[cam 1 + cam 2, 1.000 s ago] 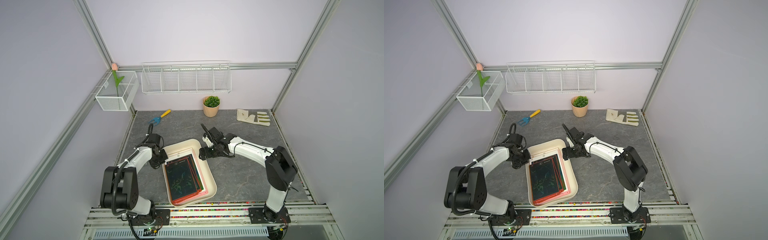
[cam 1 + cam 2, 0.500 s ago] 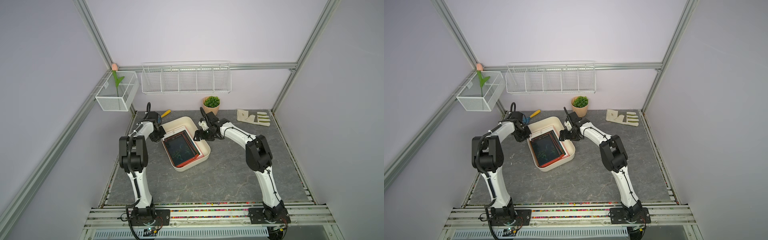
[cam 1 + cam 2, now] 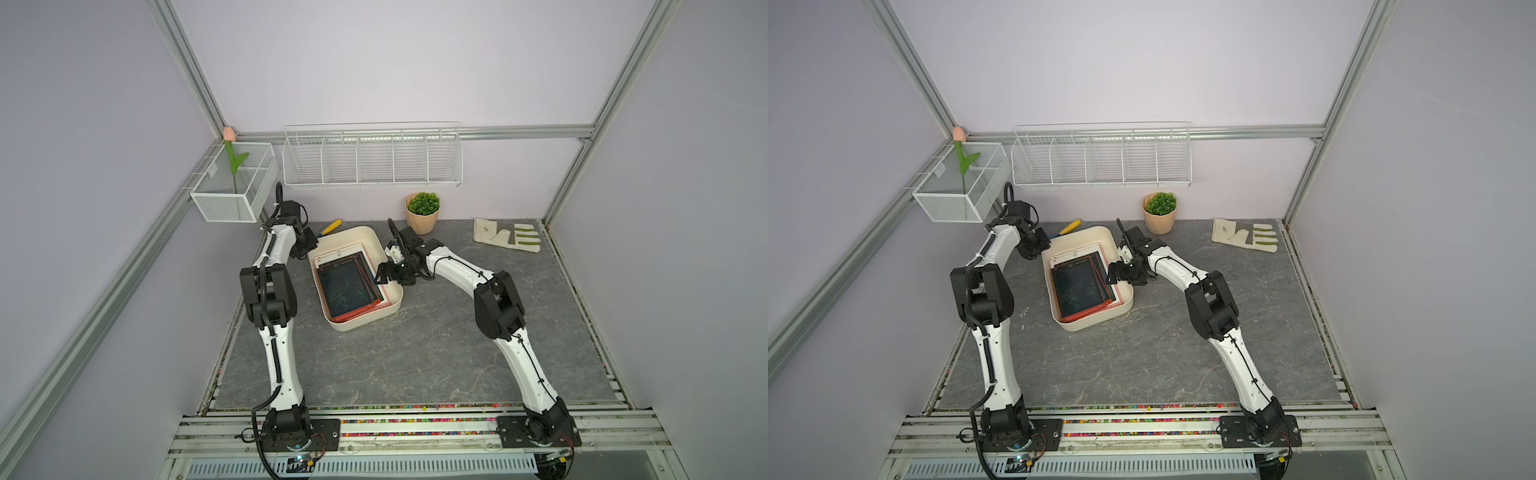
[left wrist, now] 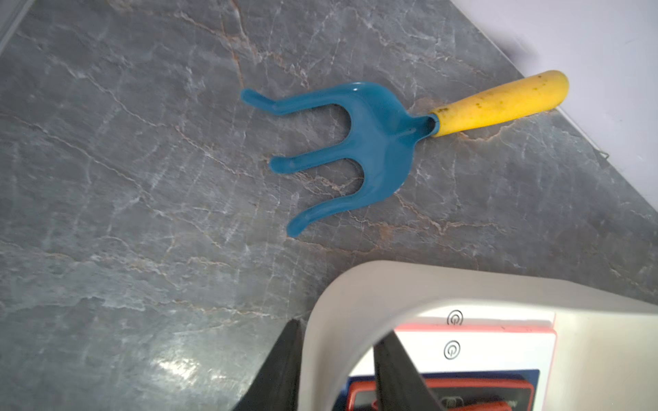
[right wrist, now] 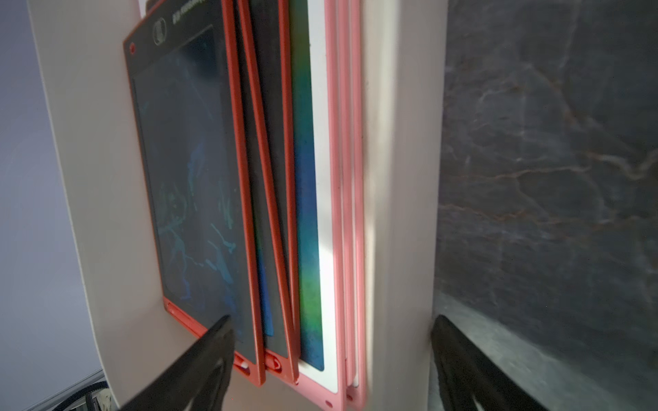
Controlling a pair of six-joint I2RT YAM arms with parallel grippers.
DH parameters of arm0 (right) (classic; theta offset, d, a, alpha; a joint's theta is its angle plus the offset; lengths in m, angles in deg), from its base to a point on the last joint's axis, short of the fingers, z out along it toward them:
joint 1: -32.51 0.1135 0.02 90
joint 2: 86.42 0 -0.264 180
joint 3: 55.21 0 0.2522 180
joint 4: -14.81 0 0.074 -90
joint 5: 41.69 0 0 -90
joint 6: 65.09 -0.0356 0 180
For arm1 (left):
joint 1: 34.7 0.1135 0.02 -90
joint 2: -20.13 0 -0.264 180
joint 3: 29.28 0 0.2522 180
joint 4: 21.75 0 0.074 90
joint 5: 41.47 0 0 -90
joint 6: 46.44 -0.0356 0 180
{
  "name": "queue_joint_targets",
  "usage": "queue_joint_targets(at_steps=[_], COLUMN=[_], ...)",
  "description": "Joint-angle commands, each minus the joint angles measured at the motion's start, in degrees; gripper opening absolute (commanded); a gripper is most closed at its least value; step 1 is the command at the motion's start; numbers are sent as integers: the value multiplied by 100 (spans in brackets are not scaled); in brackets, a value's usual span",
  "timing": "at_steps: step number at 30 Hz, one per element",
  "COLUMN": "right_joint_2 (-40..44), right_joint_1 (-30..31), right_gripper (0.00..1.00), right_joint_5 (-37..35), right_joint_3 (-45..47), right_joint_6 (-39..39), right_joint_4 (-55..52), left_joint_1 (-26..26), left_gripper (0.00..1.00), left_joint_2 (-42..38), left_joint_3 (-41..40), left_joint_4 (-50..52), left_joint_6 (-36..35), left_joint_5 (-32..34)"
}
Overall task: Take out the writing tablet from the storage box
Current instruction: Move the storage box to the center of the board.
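Observation:
The cream storage box [image 3: 368, 323] [image 3: 1096, 322] lies at the back left of the table. It holds a stack of writing tablets, topmost a red-framed one with a dark scribbled screen [image 3: 345, 286] [image 3: 1077, 289] [image 5: 185, 170]. My left gripper [image 3: 309, 246] [image 4: 338, 356] is open at the box's far left corner, one finger outside the rim [image 4: 356, 284] and one inside. My right gripper [image 3: 380, 276] [image 5: 331, 356] is open wide astride the right wall [image 5: 398, 213], one finger over the tablets and one outside. Neither holds a tablet.
A blue hand rake with a yellow handle [image 4: 356, 149] [image 3: 330, 227] lies just behind the box. A potted plant [image 3: 422, 212] and a work glove [image 3: 505, 241] sit along the back. A wire rack [image 3: 372, 160] and a mesh basket [image 3: 235, 187] hang on the walls.
The box, with both grippers at its sides, has gone from the table's front to the back left. The left jaws, shut before, have parted from the rim.

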Motion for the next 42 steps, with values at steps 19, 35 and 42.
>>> queue_joint_targets(at_steps=[19,35,42], right_joint_2=[-560,820,708], right_joint_1=[861,1046,1237], right_gripper=[87,93,90], right_joint_5=[-95,-3081,-2231], right_joint_3=[-730,-227,-511], right_joint_6=[-833,-165,-120], right_joint_4=[825,-516,-88], left_joint_1=[651,882,959], left_gripper=[47,49,50], left_joint_2=[-3401,-3839,-3439], left_joint_3=[-3398,-4140,-4053], left_joint_4=[-763,-866,-1070], left_joint_6=[173,-169,-132], left_joint_5=[-442,-10,-99])
